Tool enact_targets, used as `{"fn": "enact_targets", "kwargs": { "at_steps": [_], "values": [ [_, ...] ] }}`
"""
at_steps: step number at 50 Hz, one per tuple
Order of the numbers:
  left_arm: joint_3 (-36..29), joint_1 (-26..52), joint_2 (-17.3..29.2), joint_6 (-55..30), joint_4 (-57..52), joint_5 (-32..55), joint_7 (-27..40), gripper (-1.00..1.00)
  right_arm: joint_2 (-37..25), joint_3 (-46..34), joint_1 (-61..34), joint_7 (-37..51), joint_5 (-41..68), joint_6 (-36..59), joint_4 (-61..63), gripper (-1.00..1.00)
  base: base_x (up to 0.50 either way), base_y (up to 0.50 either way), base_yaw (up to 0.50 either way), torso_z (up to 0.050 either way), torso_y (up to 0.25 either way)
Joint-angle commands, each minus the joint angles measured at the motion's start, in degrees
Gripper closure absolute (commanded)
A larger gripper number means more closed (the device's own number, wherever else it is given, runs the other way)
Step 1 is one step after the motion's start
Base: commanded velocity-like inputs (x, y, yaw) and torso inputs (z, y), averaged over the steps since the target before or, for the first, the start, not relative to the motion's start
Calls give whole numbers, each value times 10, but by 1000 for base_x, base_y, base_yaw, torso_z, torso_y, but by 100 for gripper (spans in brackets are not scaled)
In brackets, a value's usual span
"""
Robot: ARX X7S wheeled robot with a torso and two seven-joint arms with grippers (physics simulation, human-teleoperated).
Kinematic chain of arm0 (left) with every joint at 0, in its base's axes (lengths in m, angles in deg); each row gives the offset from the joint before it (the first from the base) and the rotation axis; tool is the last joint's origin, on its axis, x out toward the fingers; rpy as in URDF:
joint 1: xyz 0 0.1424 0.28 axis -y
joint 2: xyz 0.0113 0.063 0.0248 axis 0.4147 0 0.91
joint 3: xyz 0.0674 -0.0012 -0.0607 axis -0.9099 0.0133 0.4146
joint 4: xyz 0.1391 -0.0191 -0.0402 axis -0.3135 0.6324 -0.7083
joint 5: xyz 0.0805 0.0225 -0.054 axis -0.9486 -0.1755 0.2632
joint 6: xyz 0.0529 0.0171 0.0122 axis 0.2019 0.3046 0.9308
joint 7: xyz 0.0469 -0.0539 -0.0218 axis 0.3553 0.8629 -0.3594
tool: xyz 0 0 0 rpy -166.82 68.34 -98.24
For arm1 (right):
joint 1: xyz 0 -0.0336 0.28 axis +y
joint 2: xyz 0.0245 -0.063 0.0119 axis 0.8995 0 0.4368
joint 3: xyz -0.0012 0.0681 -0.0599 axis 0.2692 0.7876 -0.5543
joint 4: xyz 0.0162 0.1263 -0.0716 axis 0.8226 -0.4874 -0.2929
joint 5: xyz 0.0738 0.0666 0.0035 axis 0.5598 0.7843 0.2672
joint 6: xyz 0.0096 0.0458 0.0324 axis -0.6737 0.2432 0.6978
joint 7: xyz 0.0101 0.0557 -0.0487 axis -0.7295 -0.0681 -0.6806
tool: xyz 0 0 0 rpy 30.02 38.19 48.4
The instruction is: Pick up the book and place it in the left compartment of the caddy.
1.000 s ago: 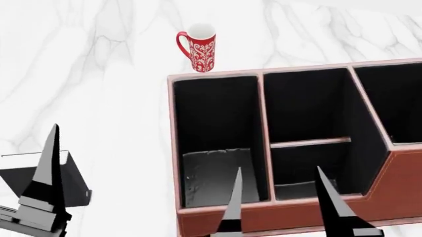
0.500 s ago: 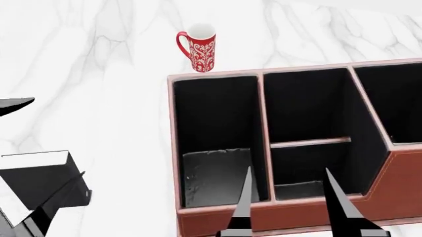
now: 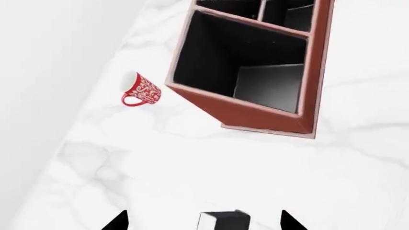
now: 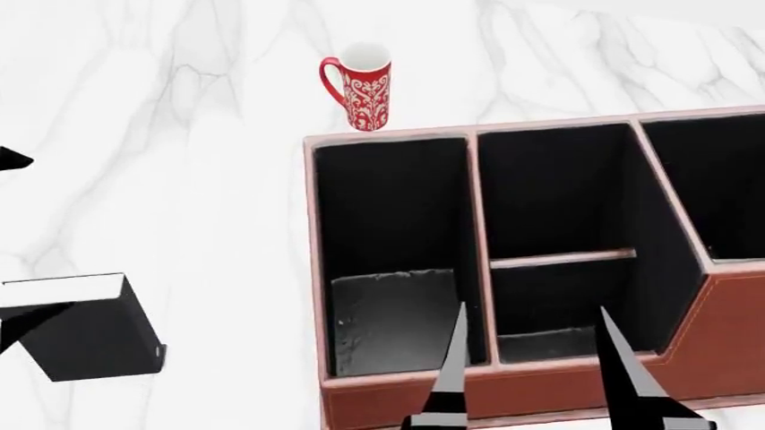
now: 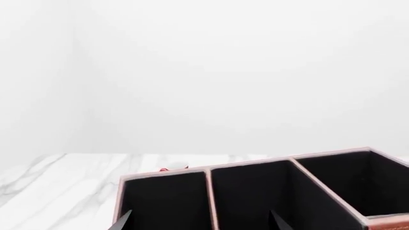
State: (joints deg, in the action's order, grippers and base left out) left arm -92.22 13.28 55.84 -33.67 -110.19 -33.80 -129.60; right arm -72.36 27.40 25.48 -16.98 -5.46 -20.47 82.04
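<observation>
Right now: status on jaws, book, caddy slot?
Left gripper open, straddling the book, no grip. Right gripper open, over the caddy front wall. Left compartment empty. Mug clear behind.

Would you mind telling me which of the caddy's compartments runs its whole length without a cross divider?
The left compartment of the caddy, nearest the book: one unbroken slot. The middle one beside it is split by a cross wall.

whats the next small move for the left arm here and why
Probably bring the left gripper down and in around the book before closing. The book lies on the marble table left of the caddy, not yet lifted, and in the left wrist view the open fingertips flank its near end with gaps on both sides. The left compartment looks empty, ready to receive it.
</observation>
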Motion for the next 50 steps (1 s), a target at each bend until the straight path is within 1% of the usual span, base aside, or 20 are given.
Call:
{"fn": "enact_targets", "kwargs": {
  "at_steps": [1, 8, 10, 15, 19, 20, 23, 26, 27, 29, 39, 45, 50],
  "values": [
    [-169, 147, -32, 28, 114, -60, -166, -100, 5, 6, 1, -12, -11, -24, -14, -100, 0, 0, 0, 0, 0],
    [-219, 172, -60, 47, 183, -95, -188, -100, 4, 6, 2, -12, -10, -28, -20, -100, 0, 0, 0, 0, 0],
    [-249, 182, -68, 51, 204, -112, -200, -100, 4, 6, 3, -13, -11, -30, -23, -100, 0, 0, 0, 0, 0],
    [-273, 187, -82, 63, 235, -127, -207, -100, 4, 7, 4, -13, -10, -35, -28, -100, 0, 0, 0, 0, 0],
    [-299, 187, -81, 83, 250, -144, -213, -100, 4, 7, 5, -13, -10, -36, -31, -100, 0, 0, 0, 0, 0],
    [-308, 185, -81, 73, 253, -144, -219, -100, 3, 8, 4, -12, -9, -36, -31, -100, 0, 0, 0, 0, 0],
    [-318, 179, -81, 79, 259, -148, -218, -100, 3, 9, 4, -13, -8, -39, -35, -100, 0, 0, 0, 0, 0],
    [-327, 170, -86, 102, 278, -154, -215, -100, 4, 6, 4, -14, -10, -40, -40, -100, 0, 0, 0, 0, 0],
    [-320, 161, -92, 136, 298, -156, -200, -100, 4, 6, 4, -13, -9, -39, -40, -100, 0, 0, 0, 0, 0],
    [-329, 162, -98, 129, 306, -158, -207, -100, 3, 6, 4, -13, -9, -39, -40, -100, 0, 0, 0, 0, 0],
    [-384, 171, -135, 176, 394, -194, -230, -100, 4, 3, 4, -15, -11, -47, -56, -100, 0, 0, 0, 0, 0],
    [-389, 172, -158, 213, 453, -201, -227, -100, 4, 3, 5, -16, -12, -54, -65, -100, 0, 0, 0, 0, 0],
    [-412, 168, -172, 235, 489, -218, -227, -100, 3, 1, 5, -15, -13, -53, -68, -100, 0, 0, 0, 0, 0]
  ]
}}
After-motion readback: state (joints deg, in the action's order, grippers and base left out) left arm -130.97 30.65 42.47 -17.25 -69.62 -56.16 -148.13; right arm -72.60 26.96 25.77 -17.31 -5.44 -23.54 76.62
